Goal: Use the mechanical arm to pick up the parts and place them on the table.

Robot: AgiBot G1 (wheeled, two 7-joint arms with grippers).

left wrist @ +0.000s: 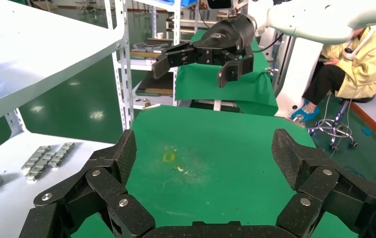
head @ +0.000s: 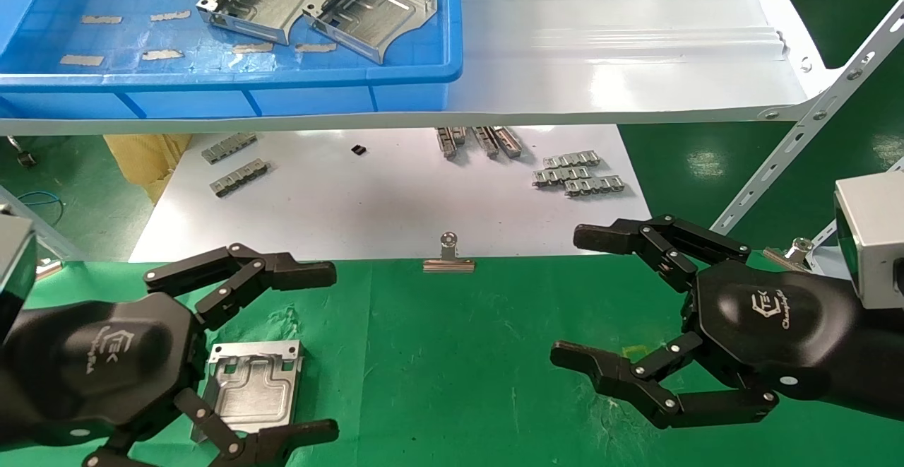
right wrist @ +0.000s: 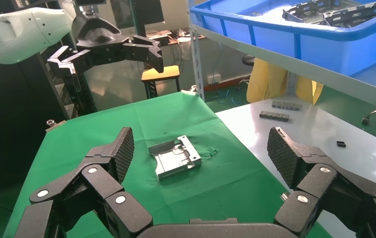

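Fingers spread and grasping nothing, the left gripper hovers above a bracket lying flat on the table. The left wrist view misses that bracket; the right wrist view shows it clearly. The right gripper is likewise open and empty.

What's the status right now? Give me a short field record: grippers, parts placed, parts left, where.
left gripper: open, empty, hovering over the placed part
right gripper: open, empty, hanging above the green table
part on table: one bracket, lying flat on the cloth, not gripped
parts left: two brackets side by side in the blue bin on the white shelf
other items: binder clip at the cloth's far edge
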